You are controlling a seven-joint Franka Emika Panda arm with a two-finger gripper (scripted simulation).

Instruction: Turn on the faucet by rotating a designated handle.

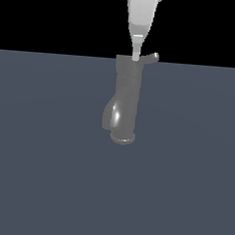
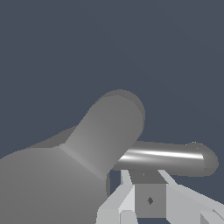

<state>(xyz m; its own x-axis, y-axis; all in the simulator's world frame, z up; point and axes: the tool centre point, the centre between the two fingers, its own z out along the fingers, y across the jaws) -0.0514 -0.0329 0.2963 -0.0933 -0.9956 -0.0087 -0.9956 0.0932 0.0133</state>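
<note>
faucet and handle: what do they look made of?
Faucet: looks like dark grey polished metal; a bright glint sits on the curved spout. Handle: same grey, likely metal too, with a sharp white streak along its length. It is a simulator render, so the material is only a guess.

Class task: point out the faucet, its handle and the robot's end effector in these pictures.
faucet (image 1: pixel 126 97): exterior view, upright body.
handle (image 1: pixel 150 57): exterior view, lever shaft.
end effector (image 1: pixel 136 55): exterior view, fingertips at the cap.
</note>
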